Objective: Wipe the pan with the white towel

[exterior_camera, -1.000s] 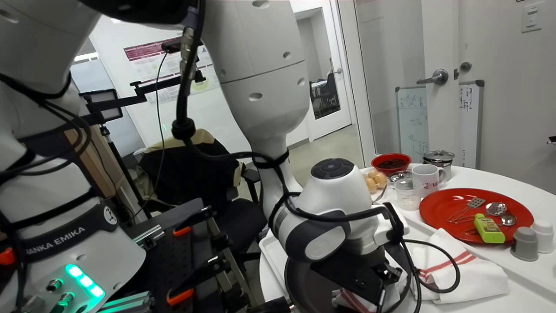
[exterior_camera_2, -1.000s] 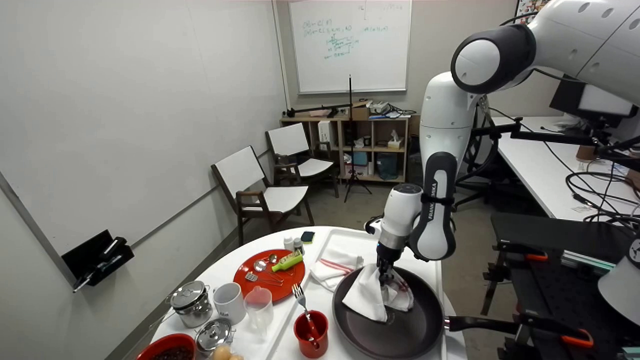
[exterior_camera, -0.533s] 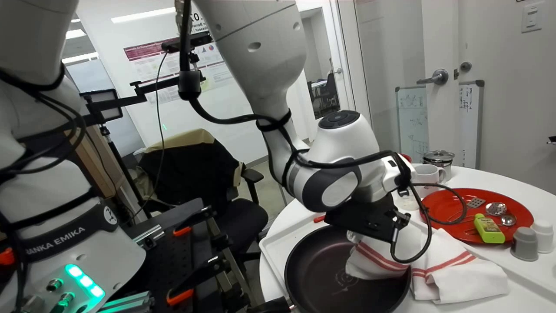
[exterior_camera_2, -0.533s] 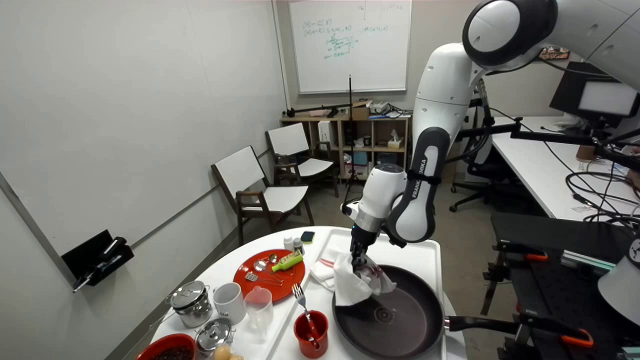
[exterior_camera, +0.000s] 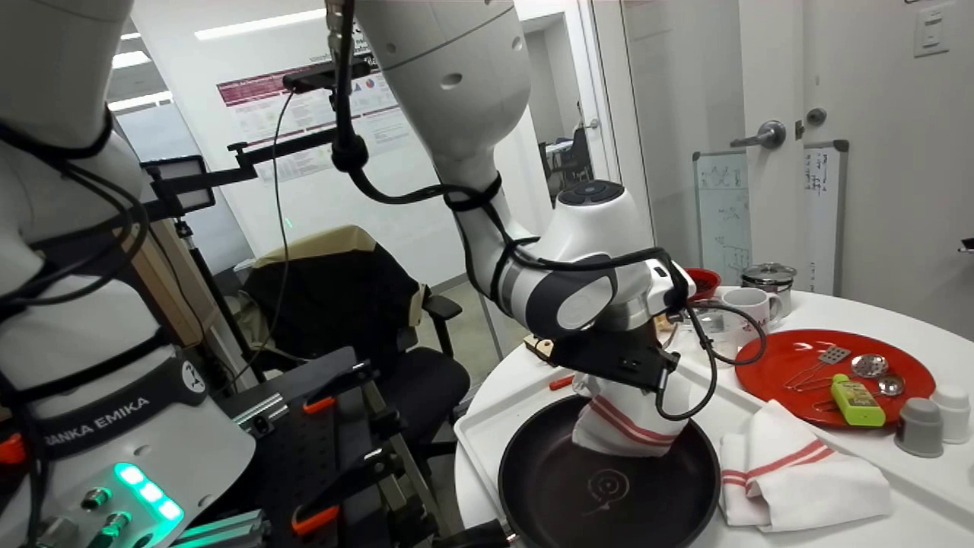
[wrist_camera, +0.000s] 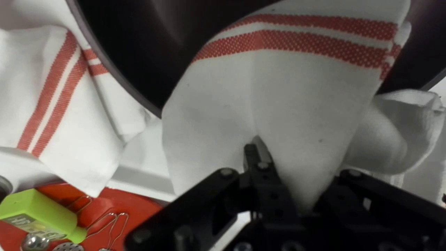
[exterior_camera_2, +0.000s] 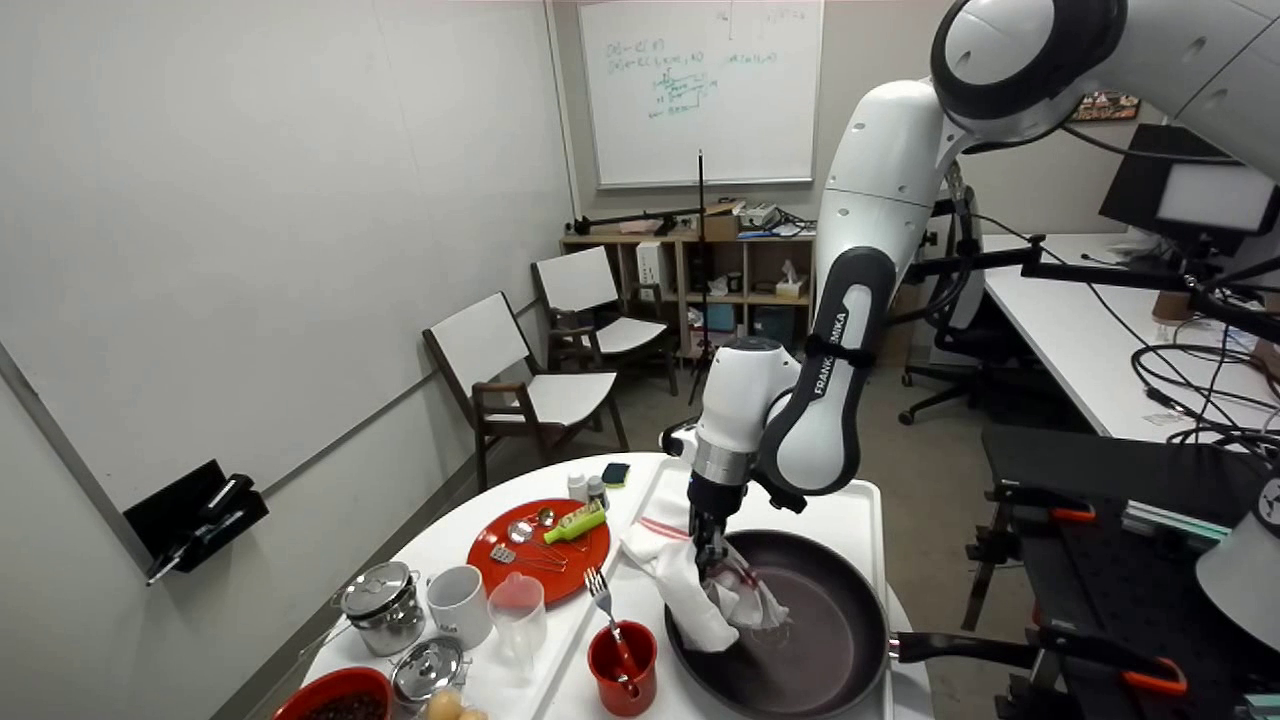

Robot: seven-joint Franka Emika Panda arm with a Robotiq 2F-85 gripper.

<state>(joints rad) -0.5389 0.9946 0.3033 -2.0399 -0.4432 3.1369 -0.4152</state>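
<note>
Wrist view shows the red-striped white towel clenched in the gripper and draped over part of the dark pan; both exterior views put the towel's lower end inside the pan, though contact with the bottom cannot be confirmed. A folded towel lies just beside the pan, and near it a red plate bears utensils and a green bottle.

Overexposed ceiling light and green-haloed base lamps in an exterior view, wrist view dimmer, softer.
</note>
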